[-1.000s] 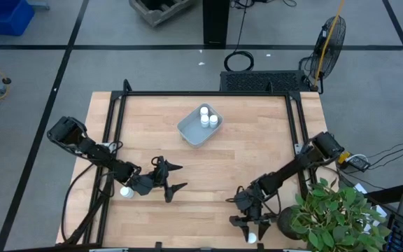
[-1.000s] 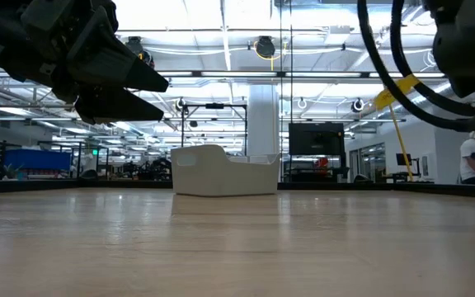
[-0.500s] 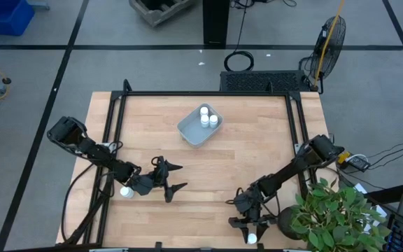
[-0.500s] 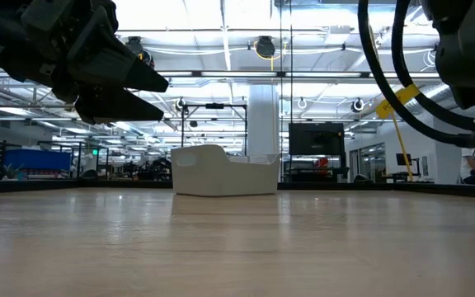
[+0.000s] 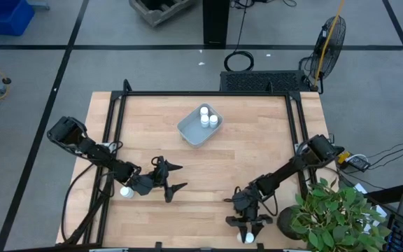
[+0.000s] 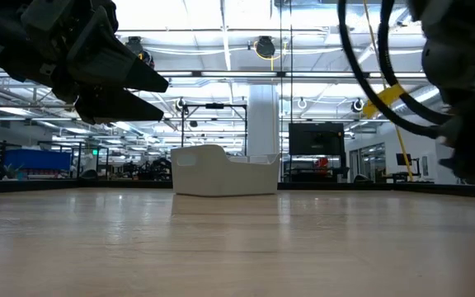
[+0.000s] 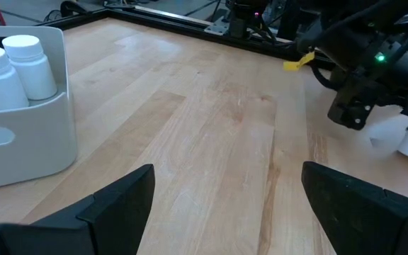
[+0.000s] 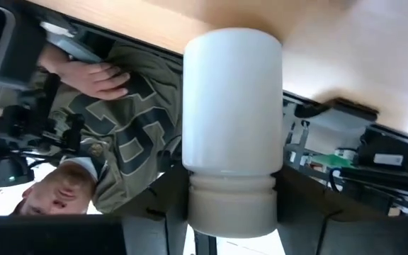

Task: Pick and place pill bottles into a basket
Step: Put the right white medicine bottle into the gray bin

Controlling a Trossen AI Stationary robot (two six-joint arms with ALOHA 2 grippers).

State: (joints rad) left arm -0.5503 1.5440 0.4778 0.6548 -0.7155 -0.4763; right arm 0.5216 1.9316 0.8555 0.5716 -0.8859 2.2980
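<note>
The pale basket (image 5: 196, 130) stands at the table's far middle with three white pill bottles (image 5: 206, 117) upright in it; it also shows in the low view (image 6: 221, 172) and the left wrist view (image 7: 27, 134). My left gripper (image 5: 178, 178) hovers open and empty at the near left. Another bottle (image 5: 125, 191) stands beside the left arm. My right gripper (image 5: 247, 222) is closed at the near edge, its fingers gripping an upright bottle (image 8: 232, 106).
A potted plant (image 5: 334, 217) overhangs the near right corner beside the right arm. Black frame rails (image 5: 117, 126) run along the table's sides. A person (image 8: 119, 142) stands just beyond the near edge. Bare wood lies between the basket and both grippers.
My right gripper has shifted a little toward the table's left along the near edge, closing on the bottle.
</note>
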